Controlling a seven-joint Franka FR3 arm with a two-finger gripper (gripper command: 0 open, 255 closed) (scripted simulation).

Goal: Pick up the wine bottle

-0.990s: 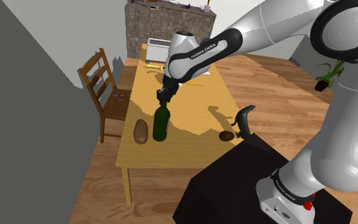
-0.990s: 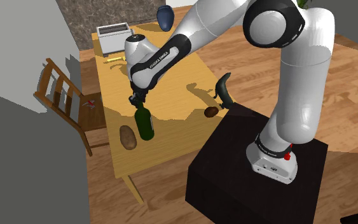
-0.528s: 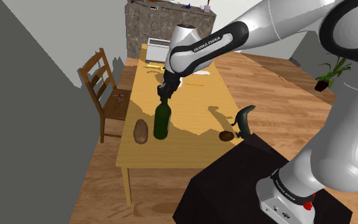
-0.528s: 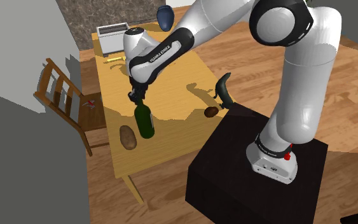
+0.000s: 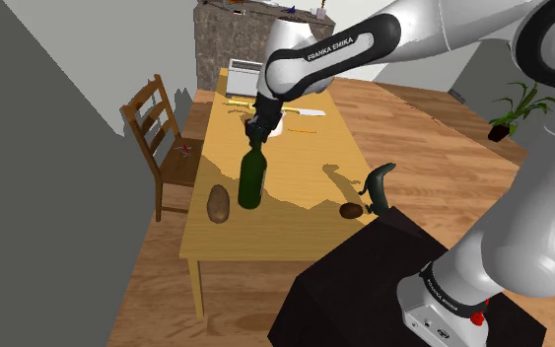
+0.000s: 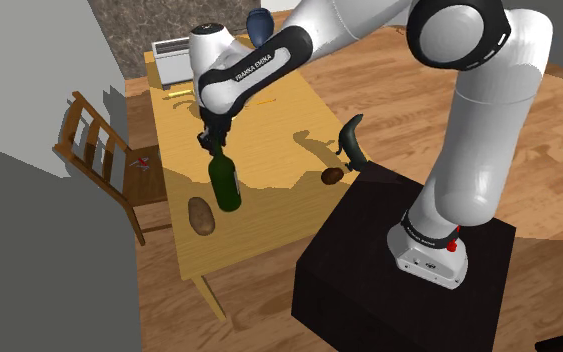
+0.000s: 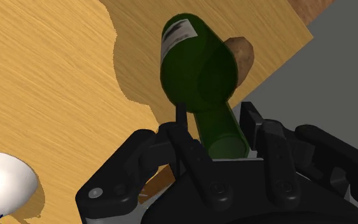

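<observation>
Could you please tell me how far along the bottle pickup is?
Grasp done: the gripper is shut on the green wine bottle at its neck. In hand: the lift; its base looks barely off the wooden table, if at all. Left: raising it clear.

The wine bottle (image 5: 250, 182) was upright over the table's (image 5: 310, 163) near end, toward the edge on the chair's (image 5: 157, 133) side. Its neck was clasped between the fingers of the gripper (image 5: 255, 141) directly above. A potato (image 5: 218, 203) lay just beside it, closer to that edge. A smaller lump (image 5: 350, 210) lay at the opposite edge, near the stand (image 5: 364, 286). A boxy appliance (image 5: 245, 74) sat at the table's far end.
</observation>
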